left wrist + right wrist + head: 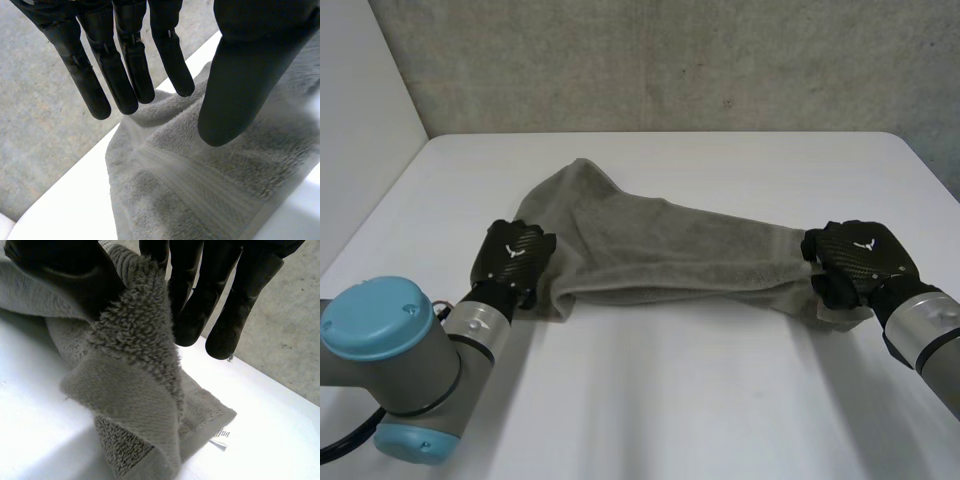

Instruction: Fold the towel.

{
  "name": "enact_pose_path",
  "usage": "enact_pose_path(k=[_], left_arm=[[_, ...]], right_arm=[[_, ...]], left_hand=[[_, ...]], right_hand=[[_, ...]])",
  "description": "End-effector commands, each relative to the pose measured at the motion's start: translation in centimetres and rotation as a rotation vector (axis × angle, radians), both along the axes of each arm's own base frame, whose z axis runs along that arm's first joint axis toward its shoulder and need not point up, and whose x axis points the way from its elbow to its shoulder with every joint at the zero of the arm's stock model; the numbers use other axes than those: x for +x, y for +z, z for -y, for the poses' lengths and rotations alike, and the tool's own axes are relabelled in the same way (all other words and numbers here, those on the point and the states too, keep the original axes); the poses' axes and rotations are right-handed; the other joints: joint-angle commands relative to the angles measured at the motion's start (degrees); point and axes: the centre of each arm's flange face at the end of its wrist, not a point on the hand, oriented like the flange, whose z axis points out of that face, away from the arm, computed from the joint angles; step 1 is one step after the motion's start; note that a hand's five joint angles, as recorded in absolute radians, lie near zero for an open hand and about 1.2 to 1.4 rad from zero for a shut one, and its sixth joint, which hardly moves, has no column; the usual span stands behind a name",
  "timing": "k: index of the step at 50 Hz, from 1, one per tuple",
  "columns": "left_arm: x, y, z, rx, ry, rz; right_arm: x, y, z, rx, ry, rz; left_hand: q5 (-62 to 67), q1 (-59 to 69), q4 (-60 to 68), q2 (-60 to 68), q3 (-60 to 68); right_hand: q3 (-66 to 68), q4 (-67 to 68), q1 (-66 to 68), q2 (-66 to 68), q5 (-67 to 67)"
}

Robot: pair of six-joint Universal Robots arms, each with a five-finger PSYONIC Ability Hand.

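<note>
My left hand (513, 255) spreads straight fingers (120, 85) over the towel (670, 250), which runs nine to three o'clock; my right hand (855, 262) pinches its three-o'clock end.

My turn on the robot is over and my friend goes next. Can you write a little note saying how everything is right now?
Left hand: open, fingers straight, over the left end of the towel, not gripping it.
Right hand: shut on the towel's right end, with the cloth pinched between thumb and fingers.
Towel: grey, bunched into a long band across the white table between the two hands, not lying flat.
Done: no neat fold can be seen yet.
Left: probably take hold with the left hand, spread the towel flat, then fold it.
</note>
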Motion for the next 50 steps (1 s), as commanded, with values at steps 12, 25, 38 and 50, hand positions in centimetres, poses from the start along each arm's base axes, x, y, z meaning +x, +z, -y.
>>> enact_pose_path(k=[12,25,38,50], left_arm=[[0.2,1.1,0.8,-0.02,0.012,-0.017],[1.4,1.2,-0.3,0.17,-0.124,0.02],[1.8,-0.3,2.0,0.224,-0.114,0.023],[2.1,-1.4,3.3,0.245,-0.094,0.03]], right_arm=[[-2.6,1.2,1.6,-0.022,-0.098,0.004],[-5.6,0.5,4.7,-0.006,-0.193,0.003],[-5.6,-1.5,5.5,0.056,-0.192,-0.008],[-5.6,-1.7,5.4,0.063,-0.191,-0.005]], left_hand=[[-9.14,-9.29,-9.17,-9.19,-9.23],[-34.37,-34.52,-34.4,-34.42,-34.46],[-31.01,-31.16,-31.04,-31.06,-31.1],[-31.18,-31.33,-31.21,-31.23,-31.27]], right_hand=[[3.42,3.87,4.07,4.05,3.02],[3.42,3.87,4.07,4.05,3.02],[3.42,3.87,4.07,4.05,3.02],[3.42,3.87,4.07,4.05,3.02]])
